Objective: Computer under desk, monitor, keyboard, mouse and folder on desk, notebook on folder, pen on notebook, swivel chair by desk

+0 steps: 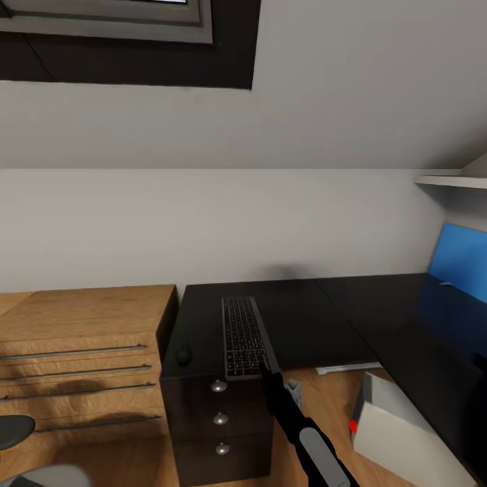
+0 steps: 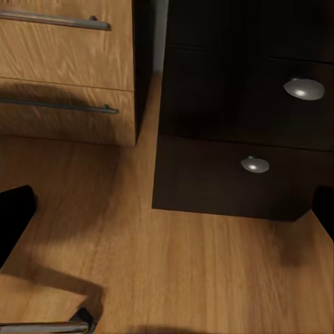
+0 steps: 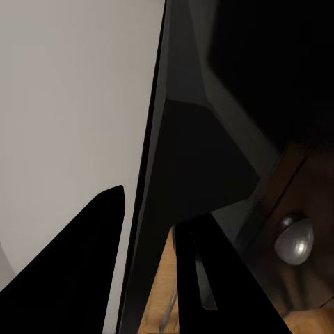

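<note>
The dark grey keyboard lies lengthwise on the black desk, its near end over the front edge. My right gripper holds its near right corner; in the right wrist view the keyboard's thin edge runs between the two black fingers, right gripper shut on it. A small dark mouse sits left of the keyboard. The light grey computer stands on the floor under the desk. My left gripper hangs open over the wood floor. Monitor, folder, notebook and pen are out of view.
A black drawer unit with round silver knobs stands under the desk's left end, beside a light-wood drawer unit. A blue wall panel is at the far right. Parts of the swivel chair show at the lower left.
</note>
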Tool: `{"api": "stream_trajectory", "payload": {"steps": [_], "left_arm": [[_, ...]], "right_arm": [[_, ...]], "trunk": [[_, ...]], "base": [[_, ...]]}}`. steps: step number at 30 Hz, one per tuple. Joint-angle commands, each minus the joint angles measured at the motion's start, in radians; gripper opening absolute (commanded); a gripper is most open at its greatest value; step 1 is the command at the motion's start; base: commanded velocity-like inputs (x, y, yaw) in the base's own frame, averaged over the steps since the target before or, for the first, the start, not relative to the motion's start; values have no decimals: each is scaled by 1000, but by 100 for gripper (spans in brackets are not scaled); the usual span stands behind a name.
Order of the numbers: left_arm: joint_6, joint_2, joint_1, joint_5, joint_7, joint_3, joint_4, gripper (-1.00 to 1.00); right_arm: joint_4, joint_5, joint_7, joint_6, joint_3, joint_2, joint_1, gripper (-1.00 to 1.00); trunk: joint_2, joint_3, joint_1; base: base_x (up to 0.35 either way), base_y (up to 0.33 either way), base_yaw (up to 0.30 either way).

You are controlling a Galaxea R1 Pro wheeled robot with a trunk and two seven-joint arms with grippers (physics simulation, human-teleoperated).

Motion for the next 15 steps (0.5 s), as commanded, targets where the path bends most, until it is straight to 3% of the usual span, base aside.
{"api": "stream_trajectory", "payload": {"steps": [1, 9, 15], "left_arm": [[-3, 0, 0, 9, 0, 0, -1, 100], [-3, 0, 0, 9, 0, 0, -1, 100], [-3, 0, 0, 9, 0, 0, -1, 100]], "right_arm": [[1, -11, 2, 5, 0, 1, -1, -100], [1, -11, 2, 5, 0, 0, -1, -100], [1, -11, 2, 6, 0, 0, -1, -100]], "trunk": [[0, -1, 0], [0, -1, 0], [0, -1, 0]], "base": [[219, 0, 0], [71, 0, 0], [166, 0, 0]]}}
